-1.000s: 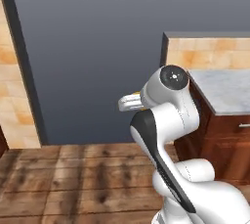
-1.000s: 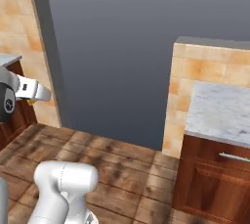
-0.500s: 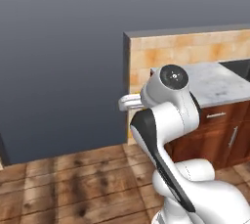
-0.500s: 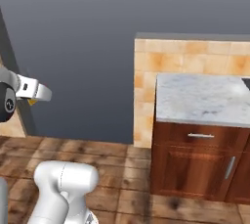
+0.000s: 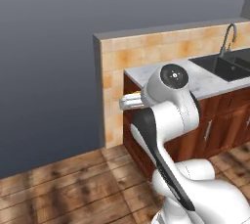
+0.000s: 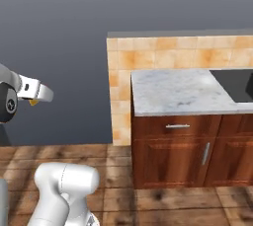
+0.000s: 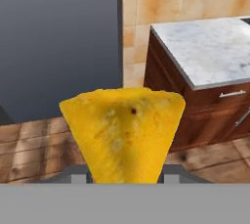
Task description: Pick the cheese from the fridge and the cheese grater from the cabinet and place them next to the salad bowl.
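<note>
Looking from the left base view, the white arm rises from 5 o'clock and folds up to a round joint near centre. The gripper (image 5: 128,102) pokes out at 9 o'clock of that joint, seen side-on, and a sliver of yellow shows just beside it. Behind the arm a marble counter (image 5: 215,81) runs toward 3 o'clock, topping a dark wood lower cabinet (image 5: 219,125). A black sink (image 5: 229,66) with a curved faucet (image 5: 228,37) sits at 2 o'clock. An orange tiled wall (image 5: 146,52) ends the counter at 10 o'clock, against a plain grey backdrop.

From the right base view, the gripper (image 6: 39,94) sits at 9 o'clock, pointing toward 3 o'clock, with a small bit of the cheese (image 6: 33,102) under it. The counter and cabinet fill 3 to 4 o'clock, well apart from the hand. The wooden floor (image 6: 123,170) spreads along 6 o'clock.

In the hand view, the cheese is a large yellow-orange wedge at 6 o'clock, point downward, pinched at its lower end between the two fingers; the jaws are closed in on it, narrowly apart. The counter lies at 2 o'clock beyond it.
</note>
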